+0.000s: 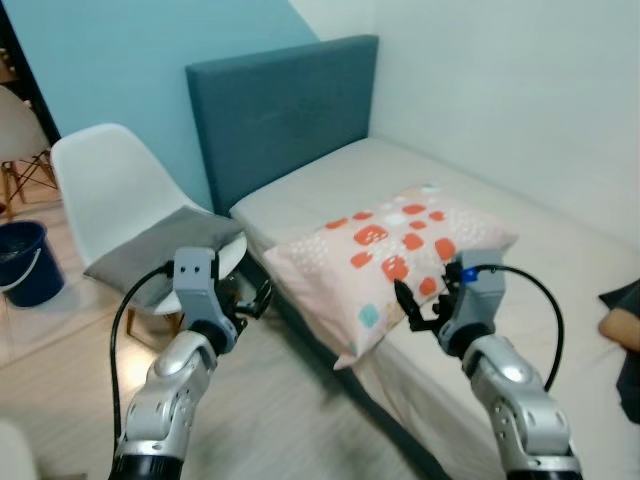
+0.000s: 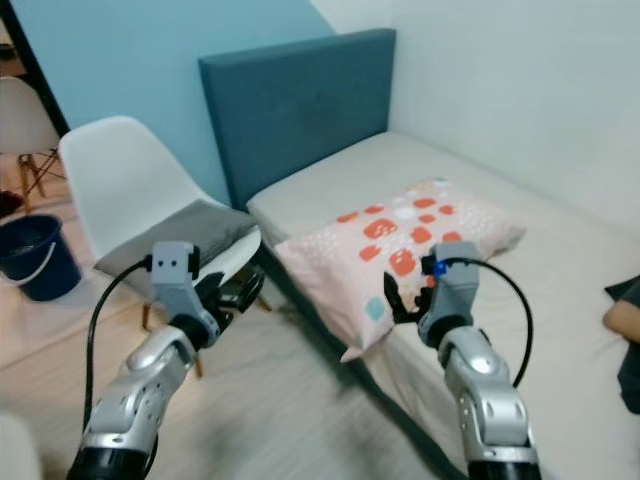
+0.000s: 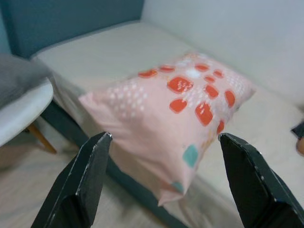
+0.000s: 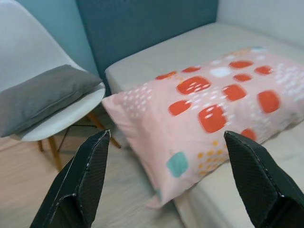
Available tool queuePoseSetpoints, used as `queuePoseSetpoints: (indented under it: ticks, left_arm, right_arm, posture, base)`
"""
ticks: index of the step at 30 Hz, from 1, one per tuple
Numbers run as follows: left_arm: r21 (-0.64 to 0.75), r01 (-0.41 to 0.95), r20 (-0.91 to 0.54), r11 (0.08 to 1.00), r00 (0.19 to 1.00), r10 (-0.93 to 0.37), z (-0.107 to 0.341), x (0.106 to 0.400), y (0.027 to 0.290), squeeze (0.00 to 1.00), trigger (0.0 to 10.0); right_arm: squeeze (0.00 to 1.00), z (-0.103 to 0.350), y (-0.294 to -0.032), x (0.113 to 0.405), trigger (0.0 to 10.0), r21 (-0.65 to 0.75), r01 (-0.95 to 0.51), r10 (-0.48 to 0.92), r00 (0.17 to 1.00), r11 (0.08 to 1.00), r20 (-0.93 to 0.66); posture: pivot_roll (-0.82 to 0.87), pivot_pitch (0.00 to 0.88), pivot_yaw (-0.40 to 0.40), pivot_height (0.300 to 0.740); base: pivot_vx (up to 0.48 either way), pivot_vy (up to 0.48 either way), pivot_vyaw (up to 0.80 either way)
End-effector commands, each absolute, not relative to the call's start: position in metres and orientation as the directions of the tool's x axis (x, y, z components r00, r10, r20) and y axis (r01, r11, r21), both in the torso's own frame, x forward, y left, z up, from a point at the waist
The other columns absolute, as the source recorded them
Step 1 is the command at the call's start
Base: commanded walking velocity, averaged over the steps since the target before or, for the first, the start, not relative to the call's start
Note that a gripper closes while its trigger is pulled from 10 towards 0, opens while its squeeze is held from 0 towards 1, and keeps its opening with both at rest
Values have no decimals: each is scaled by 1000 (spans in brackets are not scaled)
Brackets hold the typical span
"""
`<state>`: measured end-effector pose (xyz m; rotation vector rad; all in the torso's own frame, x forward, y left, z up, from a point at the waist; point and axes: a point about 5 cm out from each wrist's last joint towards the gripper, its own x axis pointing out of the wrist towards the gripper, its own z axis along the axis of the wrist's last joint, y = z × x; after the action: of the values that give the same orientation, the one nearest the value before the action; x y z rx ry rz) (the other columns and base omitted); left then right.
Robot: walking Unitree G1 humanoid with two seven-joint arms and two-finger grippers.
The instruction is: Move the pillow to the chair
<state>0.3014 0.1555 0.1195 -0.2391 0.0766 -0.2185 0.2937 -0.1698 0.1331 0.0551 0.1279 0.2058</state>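
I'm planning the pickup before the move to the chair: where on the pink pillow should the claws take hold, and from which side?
Probably the two short ends of the pillow, one claw on each, coming in from the floor side. It lies slantwise on the bed with its near corner overhanging the edge, so that end is free to pinch. Both the left claw and right claw are open, short of it.

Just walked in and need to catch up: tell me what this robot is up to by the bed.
The robot stands at the side of the bed with both arms raised toward the pink patterned pillow, which lies on the mattress with one corner hanging over the edge. The left gripper and the right gripper are both open and hold nothing; neither touches the pillow yet. The white chair stands to the robot's left by the headboard, with a grey cushion already on its seat.
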Motion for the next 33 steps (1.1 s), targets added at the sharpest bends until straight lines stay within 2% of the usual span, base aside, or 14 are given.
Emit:
queuePoseSetpoints:
  ticks: [1, 24, 33]
  left_arm:
    - [-237, 207, -57, 949, 972, -226, 118, 302, 154, 0, 10000]
    - [-235, 211, -54, 949, 972, -229, 119, 303, 155, 0, 10000]
    - [-236, 212, -54, 948, 971, -231, 119, 303, 155, 0, 10000]
  right_arm:
    - [0, 131, -175, 293, 10000, 66, -188, 196, 971, 980, -134]
    - [0, 134, -175, 293, 10000, 89, -190, 199, 974, 978, -108]
    - [0, 136, -186, 295, 10000, 124, -83, 95, 991, 989, -92]
  posture:
    - [-76, 0, 8, 725]
    - [-76, 0, 11, 725]
    - [-76, 0, 15, 725]
  base:
    - [266, 0, -719]
    - [262, 0, -47]
    - [260, 0, 0]
